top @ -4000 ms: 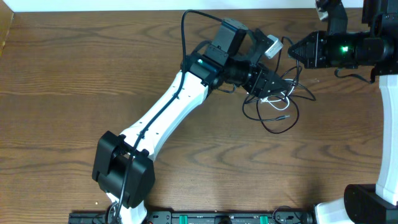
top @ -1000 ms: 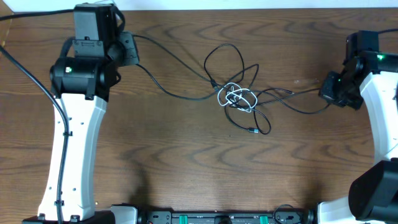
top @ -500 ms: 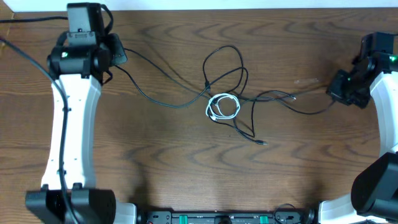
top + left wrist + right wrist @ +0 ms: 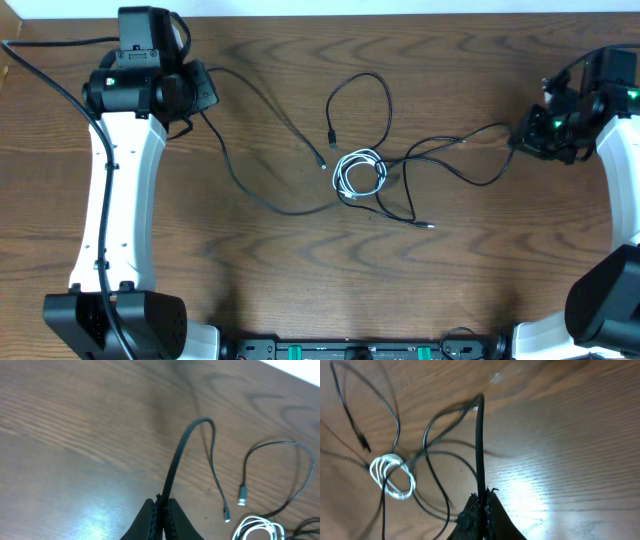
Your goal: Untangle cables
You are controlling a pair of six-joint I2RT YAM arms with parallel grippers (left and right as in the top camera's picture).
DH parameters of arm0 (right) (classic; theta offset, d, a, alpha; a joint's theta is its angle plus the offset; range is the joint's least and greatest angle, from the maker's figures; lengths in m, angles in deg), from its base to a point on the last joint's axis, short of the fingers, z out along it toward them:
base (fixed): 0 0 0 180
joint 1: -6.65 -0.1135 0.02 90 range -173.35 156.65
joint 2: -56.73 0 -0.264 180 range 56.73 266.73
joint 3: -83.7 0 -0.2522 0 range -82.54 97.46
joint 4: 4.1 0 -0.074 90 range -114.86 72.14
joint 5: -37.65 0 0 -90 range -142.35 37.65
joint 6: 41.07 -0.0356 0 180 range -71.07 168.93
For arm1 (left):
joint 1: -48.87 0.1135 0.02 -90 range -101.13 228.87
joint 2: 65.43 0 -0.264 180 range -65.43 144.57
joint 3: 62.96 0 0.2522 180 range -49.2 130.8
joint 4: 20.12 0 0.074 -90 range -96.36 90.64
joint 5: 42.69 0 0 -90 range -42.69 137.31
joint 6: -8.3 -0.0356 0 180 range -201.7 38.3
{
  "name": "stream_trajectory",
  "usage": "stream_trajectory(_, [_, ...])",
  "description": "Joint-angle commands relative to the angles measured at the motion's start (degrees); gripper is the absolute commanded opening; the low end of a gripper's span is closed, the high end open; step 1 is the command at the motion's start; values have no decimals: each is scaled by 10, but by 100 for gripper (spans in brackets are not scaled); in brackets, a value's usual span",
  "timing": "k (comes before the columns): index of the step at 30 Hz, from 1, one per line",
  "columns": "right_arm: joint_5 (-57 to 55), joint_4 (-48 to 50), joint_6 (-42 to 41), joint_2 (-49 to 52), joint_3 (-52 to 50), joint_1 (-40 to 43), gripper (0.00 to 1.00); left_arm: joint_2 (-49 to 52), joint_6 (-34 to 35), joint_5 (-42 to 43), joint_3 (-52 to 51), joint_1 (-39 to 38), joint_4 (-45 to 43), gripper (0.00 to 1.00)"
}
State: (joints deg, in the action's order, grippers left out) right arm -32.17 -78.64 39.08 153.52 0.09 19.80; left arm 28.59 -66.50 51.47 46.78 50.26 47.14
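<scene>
Overhead: cables (image 4: 341,177) tangled on table (image 4: 300,290).

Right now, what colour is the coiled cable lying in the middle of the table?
The coiled cable is white; the overhead view shows it best.

arms (image 4: 120,200): wht links, blk joints | L claw (image 4: 161,506), R claw (image 4: 482,502) blk | grn LEDs (image 4: 113,83)

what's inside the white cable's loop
Bare table and black cable strands crossing the white cable's loop. Whether they pass over or under it is too fine to tell.
</scene>
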Motion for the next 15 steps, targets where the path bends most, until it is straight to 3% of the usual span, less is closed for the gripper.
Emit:
stream_trajectory(1, [-16, 6, -38, 1, 6, 11, 1, -18, -1, 44, 24, 0, -17, 8])
stream_trajectory(8, [-62, 4, -54, 1, 9, 12, 1, -81, 27, 149, 143, 0, -112, 8])
stream_trajectory(15, [-111, -14, -56, 4, 8, 13, 1, -143, 60, 135, 206, 1, -216, 8])
